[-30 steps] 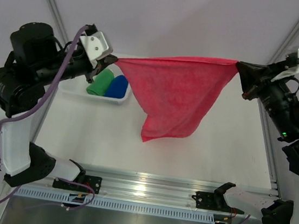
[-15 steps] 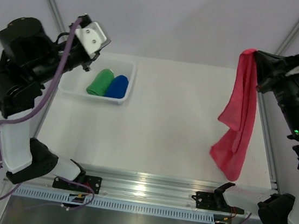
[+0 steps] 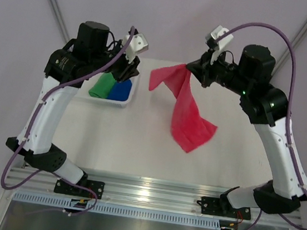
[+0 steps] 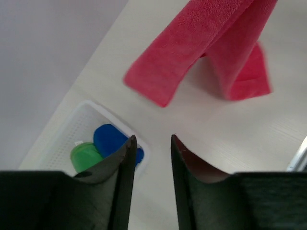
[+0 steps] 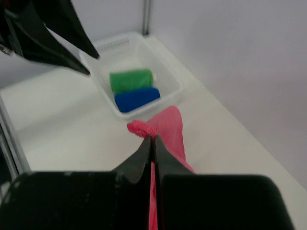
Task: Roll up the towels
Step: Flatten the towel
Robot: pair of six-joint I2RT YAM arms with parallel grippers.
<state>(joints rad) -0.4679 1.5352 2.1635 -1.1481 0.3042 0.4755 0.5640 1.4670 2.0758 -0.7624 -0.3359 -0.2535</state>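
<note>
The worktop (image 3: 111,143) runs bare and white from the centre of the overhead frame down to the metal rail (image 3: 150,190) along its lower edge. That is the widest open stretch. At the upper left a white mesh basket (image 3: 134,84) sits close to the worktop's left edge.

The left pincer (image 4: 152,140) hovers over the basket's right rim, at the upper left of the overhead frame. Its fingers are spread with a plain gap between them, holding and touching nothing. The right pincer (image 5: 149,139) is at the upper middle, with its fingers pressed together on one corner of the pink-red towel (image 3: 185,110).

From that pinch the towel drapes in two folds. One flap reaches left toward the basket, well short of the left pincer. The longer fold falls to the lower right and hangs with its end in the air above the worktop. The green towel (image 3: 101,85) and blue towel (image 3: 121,90) lie rolled and side by side in the basket, green on the left, just below the left pincer.
</note>
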